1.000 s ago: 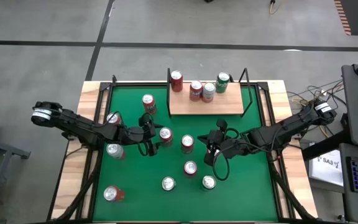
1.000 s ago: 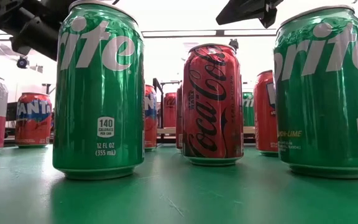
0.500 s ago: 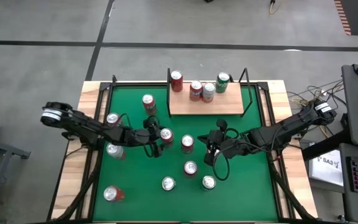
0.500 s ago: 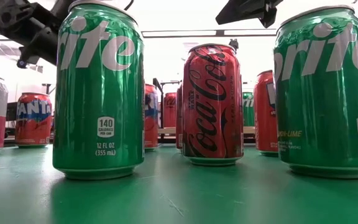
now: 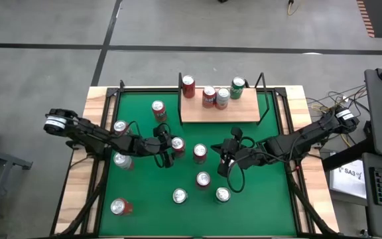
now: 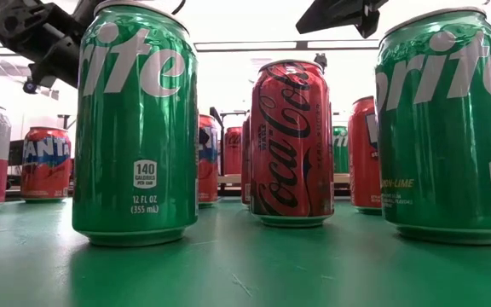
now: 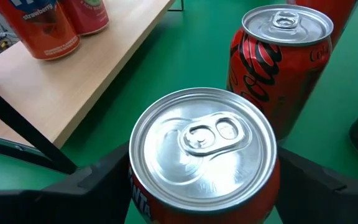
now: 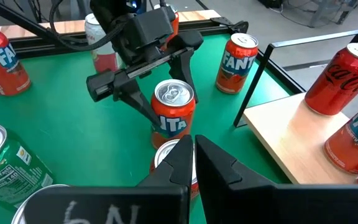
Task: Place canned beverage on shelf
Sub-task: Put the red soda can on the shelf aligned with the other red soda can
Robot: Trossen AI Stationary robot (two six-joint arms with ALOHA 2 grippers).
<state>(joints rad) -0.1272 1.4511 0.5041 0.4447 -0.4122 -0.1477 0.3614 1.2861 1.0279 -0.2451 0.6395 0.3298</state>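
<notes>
An orange Fanta can (image 5: 176, 145) stands upright on the green table, and also shows in the left wrist view (image 7: 202, 149) and the right wrist view (image 8: 174, 106). My left gripper (image 5: 171, 147) is at this can, with one finger on each side. My right gripper (image 5: 225, 161) is shut and empty, right of a red Coke can (image 5: 199, 153). It also shows in its own wrist view (image 8: 192, 158). The tan wooden shelf (image 5: 241, 111) with black uprights stands at the far middle and bears several cans. My left gripper's fingers (image 7: 98, 180) stand level at the two sides of the Fanta can (image 7: 135, 186), coming from the table's left. The can's top hides the place of contact, so I cannot tell whether they touch it. The can stands upright on the table.
Loose cans stand on the green table: at the left (image 5: 120, 126) (image 5: 121, 160), far left (image 5: 158, 108), and near side (image 5: 203, 179) (image 5: 180, 196) (image 5: 223, 194) (image 5: 119, 207). Two Sprite cans (image 6: 135, 128) (image 6: 446, 128) fill the low view.
My left gripper has gone toward the table's right edge up to the Fanta can, so that its fingers now stand on either side of it; I cannot tell whether they have closed on it. The can has stayed in place.
</notes>
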